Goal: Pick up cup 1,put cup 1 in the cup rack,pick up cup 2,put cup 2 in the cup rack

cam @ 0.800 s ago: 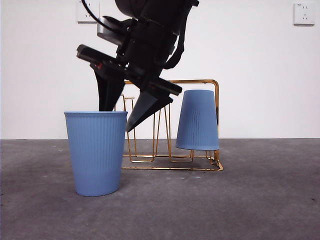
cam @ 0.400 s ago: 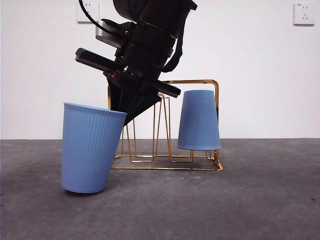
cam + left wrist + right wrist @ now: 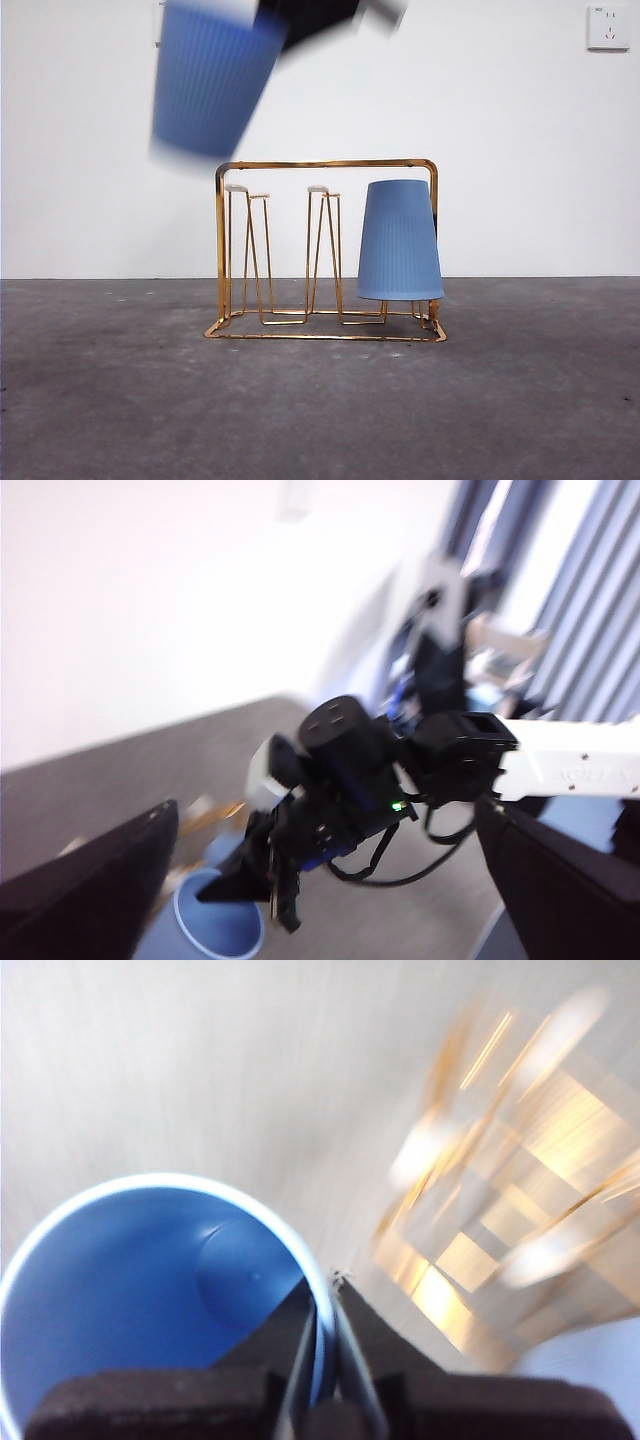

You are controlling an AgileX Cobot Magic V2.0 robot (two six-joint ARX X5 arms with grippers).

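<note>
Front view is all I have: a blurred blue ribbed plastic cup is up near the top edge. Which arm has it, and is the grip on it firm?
Observer: The right gripper. In its wrist view the fingers are pinched on the rim of the blurred blue ribbed plastic cup, one inside and one outside.
Operator: Where is the other arm?
Observer: The left gripper is off to the side with its fingers wide apart and nothing between them; its camera looks across at the right arm.
Operator: Is the cup upright?
Observer: The right wrist view looks into its open mouth, so it is not turned over yet. The gold-coloured metal wire cup rack lies beside it there, blurred.
</note>
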